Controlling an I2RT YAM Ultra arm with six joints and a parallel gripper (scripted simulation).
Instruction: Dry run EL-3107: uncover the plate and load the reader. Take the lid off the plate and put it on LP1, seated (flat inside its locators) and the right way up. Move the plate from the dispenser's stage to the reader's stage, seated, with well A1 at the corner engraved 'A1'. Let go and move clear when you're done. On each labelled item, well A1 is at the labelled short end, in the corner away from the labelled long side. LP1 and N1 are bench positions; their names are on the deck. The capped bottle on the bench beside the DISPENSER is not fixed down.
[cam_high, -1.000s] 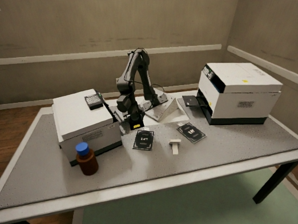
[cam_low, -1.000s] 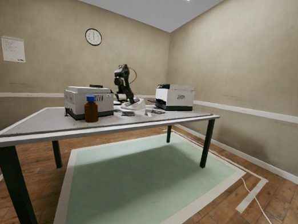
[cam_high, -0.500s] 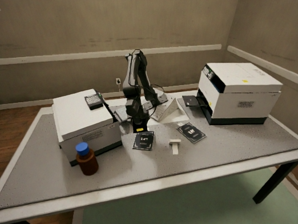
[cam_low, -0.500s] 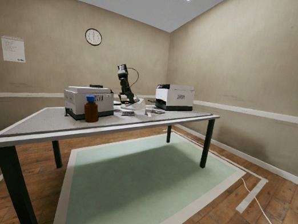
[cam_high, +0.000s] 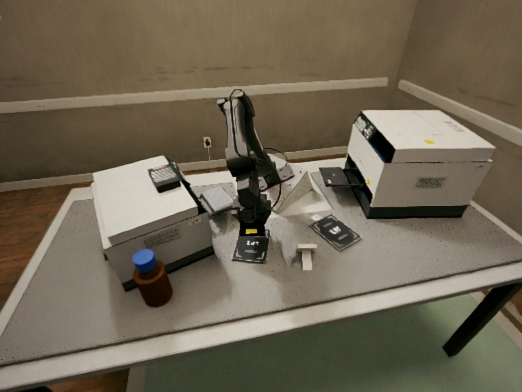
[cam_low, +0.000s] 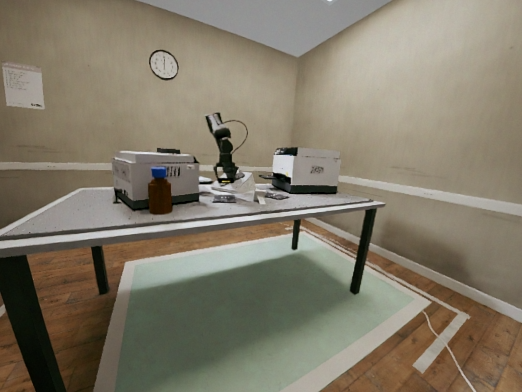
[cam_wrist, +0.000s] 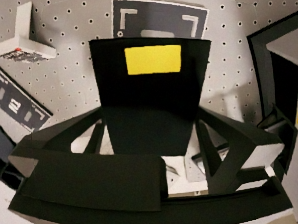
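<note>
My gripper (cam_high: 252, 217) is shut on the dark lid (cam_high: 250, 231), which has a yellow label. It holds the lid just above the black LP1 pad (cam_high: 250, 248) in the middle of the bench. In the wrist view the lid (cam_wrist: 149, 96) fills the centre, and LP1 (cam_wrist: 158, 19) shows past its far end. The uncovered light grey plate (cam_high: 217, 198) lies on the dispenser's stage, left of the arm. The reader's dark stage (cam_high: 337, 176) stands empty in front of the white reader (cam_high: 417, 160).
The white dispenser (cam_high: 145, 210) stands at the left, with the brown, blue-capped bottle (cam_high: 151, 278) in front of it. The N1 pad (cam_high: 335, 231) and a small white T-shaped block (cam_high: 306, 254) lie right of LP1.
</note>
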